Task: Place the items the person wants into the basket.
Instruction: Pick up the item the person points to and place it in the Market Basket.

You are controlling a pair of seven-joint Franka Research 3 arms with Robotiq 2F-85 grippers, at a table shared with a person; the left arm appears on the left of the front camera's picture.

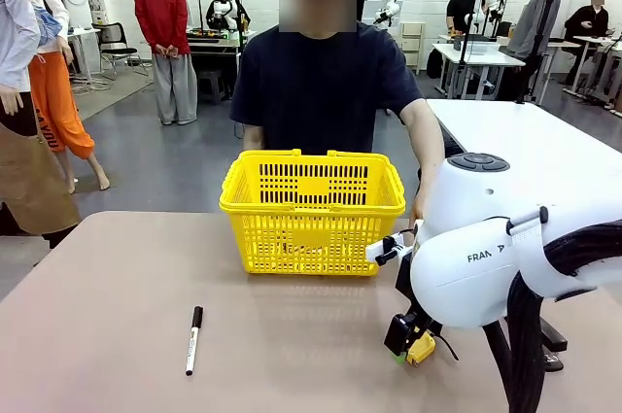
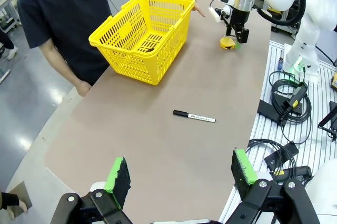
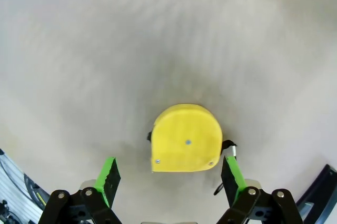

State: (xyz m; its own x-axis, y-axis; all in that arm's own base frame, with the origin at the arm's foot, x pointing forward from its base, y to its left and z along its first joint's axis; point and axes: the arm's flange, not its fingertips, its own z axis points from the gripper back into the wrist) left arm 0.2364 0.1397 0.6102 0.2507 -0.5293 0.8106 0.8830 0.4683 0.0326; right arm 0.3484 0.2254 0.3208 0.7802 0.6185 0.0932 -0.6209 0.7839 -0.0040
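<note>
Basket [image 1: 311, 211] of bright yellow slotted plastic sits at table's far edge, before person. Small yellow tape measure [image 3: 186, 138] lies flat on table right of basket — right gripper [image 3: 171, 177] over it, jaws spread, nothing grasped. Left gripper [image 2: 181, 174] unclenched, empty, nearer than basket.

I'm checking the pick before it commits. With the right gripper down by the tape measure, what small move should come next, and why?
Probably lower slightly and close. In the right wrist view the right gripper is open, its green pads flanking the tape measure lying flat on the table, with gaps on both sides. The tape sits a bit toward one pad, so a small centring shift first may help. The basket waits nearby.
</note>
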